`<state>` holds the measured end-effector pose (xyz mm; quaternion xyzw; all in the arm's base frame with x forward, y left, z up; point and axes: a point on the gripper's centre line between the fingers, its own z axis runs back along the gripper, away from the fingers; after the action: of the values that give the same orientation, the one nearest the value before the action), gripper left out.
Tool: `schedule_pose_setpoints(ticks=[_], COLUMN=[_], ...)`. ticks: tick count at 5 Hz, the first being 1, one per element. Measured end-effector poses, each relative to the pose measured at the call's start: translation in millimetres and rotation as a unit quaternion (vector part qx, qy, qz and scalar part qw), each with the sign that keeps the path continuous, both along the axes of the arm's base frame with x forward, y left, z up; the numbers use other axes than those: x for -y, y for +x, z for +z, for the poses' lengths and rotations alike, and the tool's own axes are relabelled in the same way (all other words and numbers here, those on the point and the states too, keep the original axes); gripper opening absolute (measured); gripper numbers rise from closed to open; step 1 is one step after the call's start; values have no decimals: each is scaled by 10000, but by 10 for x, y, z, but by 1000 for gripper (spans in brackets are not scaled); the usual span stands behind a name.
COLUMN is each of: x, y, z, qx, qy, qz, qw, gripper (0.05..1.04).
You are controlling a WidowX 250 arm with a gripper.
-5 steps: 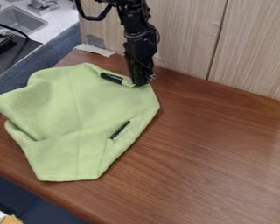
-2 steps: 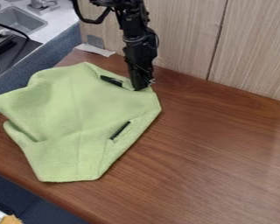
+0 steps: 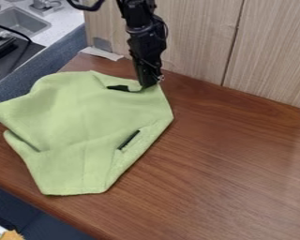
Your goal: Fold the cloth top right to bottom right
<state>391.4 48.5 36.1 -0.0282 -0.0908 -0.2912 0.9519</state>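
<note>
The light green cloth (image 3: 84, 122) lies on the left part of the wooden table, several of its edges bent or folded over. At its top right corner hangs my gripper (image 3: 148, 85), pointing down and shut on the cloth there. That corner stands slightly raised, with a fold running from it past a black tag (image 3: 118, 87). Another black tag (image 3: 129, 139) lies near the cloth's lower right edge.
The brown table (image 3: 234, 164) extends to the right of the cloth. A pale wood panel wall (image 3: 196, 42) rises behind it. At the upper left are a grey sink (image 3: 21, 23) and a counter, beyond the table's left edge.
After dipping slightly, my gripper has risen a little and shifted slightly left. The cloth's top right corner came up with it, and the upper tag now looks partly covered.
</note>
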Motion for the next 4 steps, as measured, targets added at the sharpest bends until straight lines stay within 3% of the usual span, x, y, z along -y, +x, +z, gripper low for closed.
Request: schedule_pose_setpoints(ticks=[2, 4], x=[-43, -277], y=[-514, -1107], z=[410, 387], qx=[298, 187], qy=[66, 100], qz=[163, 548], qw=[9994, 9983], gripper=[52, 52])
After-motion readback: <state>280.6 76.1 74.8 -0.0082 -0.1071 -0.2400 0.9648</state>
